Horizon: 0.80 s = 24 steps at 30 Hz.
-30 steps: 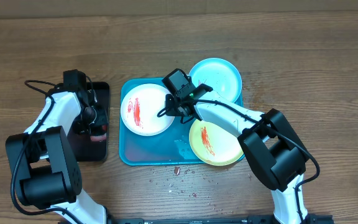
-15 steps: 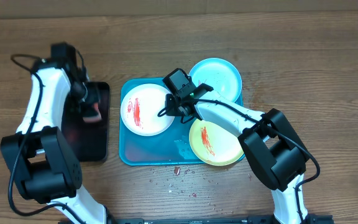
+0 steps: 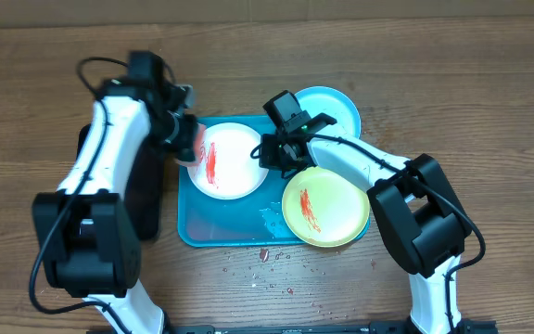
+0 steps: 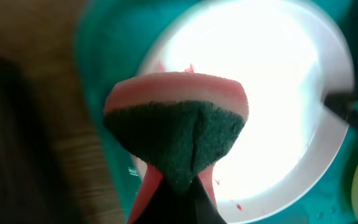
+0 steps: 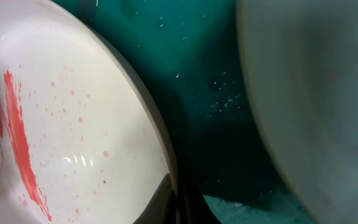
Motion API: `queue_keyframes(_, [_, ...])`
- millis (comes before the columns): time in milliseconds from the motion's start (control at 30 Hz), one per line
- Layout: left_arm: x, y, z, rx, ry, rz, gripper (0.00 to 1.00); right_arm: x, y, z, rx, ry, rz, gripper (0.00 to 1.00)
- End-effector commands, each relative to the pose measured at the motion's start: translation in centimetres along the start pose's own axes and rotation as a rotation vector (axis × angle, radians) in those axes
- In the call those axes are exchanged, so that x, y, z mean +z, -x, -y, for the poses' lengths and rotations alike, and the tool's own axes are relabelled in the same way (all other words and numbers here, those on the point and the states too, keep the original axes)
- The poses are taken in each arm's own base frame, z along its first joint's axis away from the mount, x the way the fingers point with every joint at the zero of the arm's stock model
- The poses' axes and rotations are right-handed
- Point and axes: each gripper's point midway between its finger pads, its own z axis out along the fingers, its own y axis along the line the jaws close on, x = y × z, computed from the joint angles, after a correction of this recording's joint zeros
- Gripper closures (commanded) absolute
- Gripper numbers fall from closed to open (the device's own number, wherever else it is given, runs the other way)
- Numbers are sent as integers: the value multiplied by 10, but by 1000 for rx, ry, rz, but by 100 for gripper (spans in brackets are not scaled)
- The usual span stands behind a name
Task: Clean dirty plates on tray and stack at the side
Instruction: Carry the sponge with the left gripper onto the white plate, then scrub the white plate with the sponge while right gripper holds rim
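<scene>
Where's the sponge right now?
The sponge is left of centre overhead, pinched in the left gripper at the cream-rimmed plate's left edge on the teal tray.

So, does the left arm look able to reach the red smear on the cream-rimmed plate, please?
Probably yes: the left gripper holds its sponge just beside the uncovered red smear, and the right gripper holds the opposite rim of the cream-rimmed plate.

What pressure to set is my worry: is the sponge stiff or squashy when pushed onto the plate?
Probably squashy: the left gripper pinches the sponge into a narrow waist. Likely light, as that small pinch holds it up. Its dark green face looks rough, so it may drag on the plate rather than slide.
</scene>
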Motion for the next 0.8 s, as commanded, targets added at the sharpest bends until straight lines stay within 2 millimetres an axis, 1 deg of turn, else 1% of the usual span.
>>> queue_keyframes(0, [31, -12, 5, -61, 51, 0, 96, 7, -1, 0, 2, 7, -20, 96])
queue_keyframes(133, [54, -12, 2, -112, 113, 54, 96, 7, -1, 0, 1, 7, -20, 96])
queue_keyframes(200, [64, -14, 6, -118, 114, 77, 96, 7, -1, 0, 1, 8, -19, 96])
queue_keyframes(300, [77, -23, 13, -100, 109, 75, 96, 7, -1, 0, 1, 8, -19, 96])
queue_keyframes(433, [86, -39, 21, -80, 97, 32, 96, 7, -1, 0, 1, 8, -19, 96])
queue_keyframes(467, [87, -42, 26, -78, 77, 20, 96, 7, -1, -1, 0, 9, -19, 96])
queue_keyframes(500, [87, -44, 35, -68, 30, 5, 96, 7, -1, -1, -1, 9, -20, 96])
queue_keyframes(533, [87, -47, 49, -46, -47, -12, 96, 7, -2, -2, -3, 9, -20, 96])
queue_keyframes(600, [80, -51, 84, 35, -254, -35, 96, 8, -4, -4, -8, 10, -23, 96])
queue_keyframes(667, [71, -53, 110, 92, -410, -37, 96, 8, -6, -6, -13, 10, -25, 96])
queue_keyframes(700, [70, -52, 113, 91, -428, -34, 96, 8, -6, -6, -15, 9, -26, 96])
queue_keyframes(767, [72, -48, 107, 56, -390, -23, 96, 8, -7, -6, -15, 9, -29, 96])
